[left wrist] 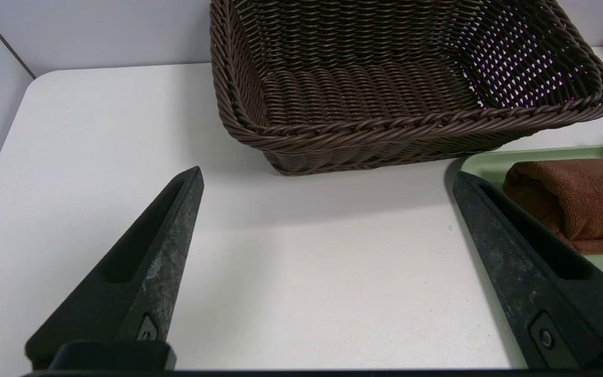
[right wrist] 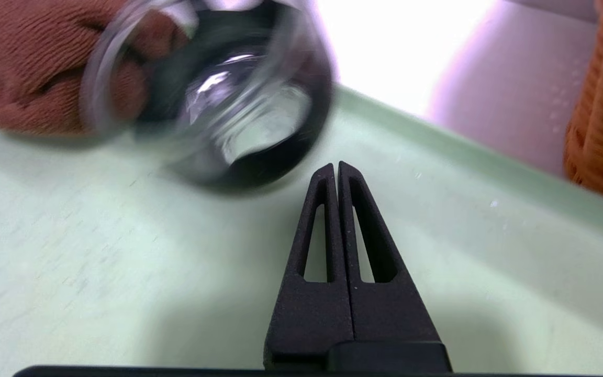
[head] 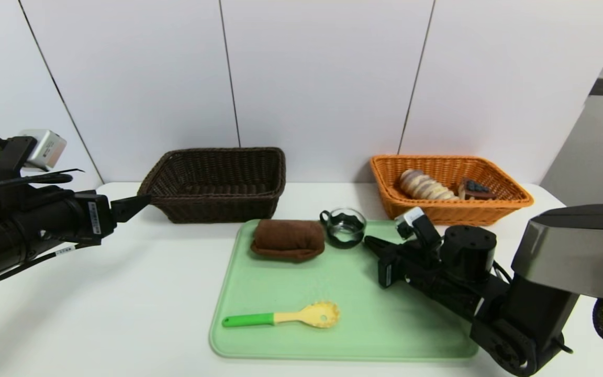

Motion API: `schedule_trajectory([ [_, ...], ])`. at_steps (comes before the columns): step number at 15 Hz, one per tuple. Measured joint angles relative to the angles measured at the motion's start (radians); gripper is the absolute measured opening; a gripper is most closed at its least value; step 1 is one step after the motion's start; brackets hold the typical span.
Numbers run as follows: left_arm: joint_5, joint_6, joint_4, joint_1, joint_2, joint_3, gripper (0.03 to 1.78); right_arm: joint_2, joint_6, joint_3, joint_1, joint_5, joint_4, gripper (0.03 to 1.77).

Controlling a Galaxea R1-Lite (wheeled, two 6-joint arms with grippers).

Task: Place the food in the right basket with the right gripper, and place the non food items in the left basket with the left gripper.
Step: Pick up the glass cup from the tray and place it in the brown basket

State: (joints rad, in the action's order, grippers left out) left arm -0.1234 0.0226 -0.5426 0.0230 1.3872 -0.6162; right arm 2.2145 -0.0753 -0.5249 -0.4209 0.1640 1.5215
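From where I stand, the bare white table (head: pixel 123 293) between the left gripper (head: pixel 136 201) and the green tray (head: pixel 385 324) gives wide passage, and the brown basket (head: pixel 218 180) lies open from above. The glass cup (head: pixel 344 226) and brown towel (head: pixel 288 238) crowd the tray's far edge, the cup just ahead of the right gripper (right wrist: pixel 337 168). The spoon (head: pixel 291 315) takes the near part; the tray's middle is free.

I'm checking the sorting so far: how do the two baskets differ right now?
The brown basket, at the table's back left, holds nothing visible; the orange basket, back right, holds a ridged bread roll and a dark cake slice. The brown one's walls look taller, the orange one's lower and more flared. Both are rectangular woven baskets behind the green tray.
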Motion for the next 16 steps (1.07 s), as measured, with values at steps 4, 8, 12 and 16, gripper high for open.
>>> schedule_trajectory([
  [4,0.0,-0.001,0.0,0.0,-0.005,0.0,1.69,-0.021,0.004,0.031,-0.006,-0.008,0.0,0.23],
  [8,0.0,-0.003,0.001,0.0,-0.012,0.001,1.69,-0.03,-0.002,0.041,-0.01,-0.026,0.0,0.83],
  [12,0.0,-0.004,0.001,0.0,-0.022,0.003,1.69,-0.034,0.002,0.047,-0.021,-0.025,0.0,1.19],
  [16,-0.002,-0.007,0.001,0.0,-0.029,0.007,1.69,-0.033,0.009,0.019,-0.055,-0.021,0.0,1.39],
])
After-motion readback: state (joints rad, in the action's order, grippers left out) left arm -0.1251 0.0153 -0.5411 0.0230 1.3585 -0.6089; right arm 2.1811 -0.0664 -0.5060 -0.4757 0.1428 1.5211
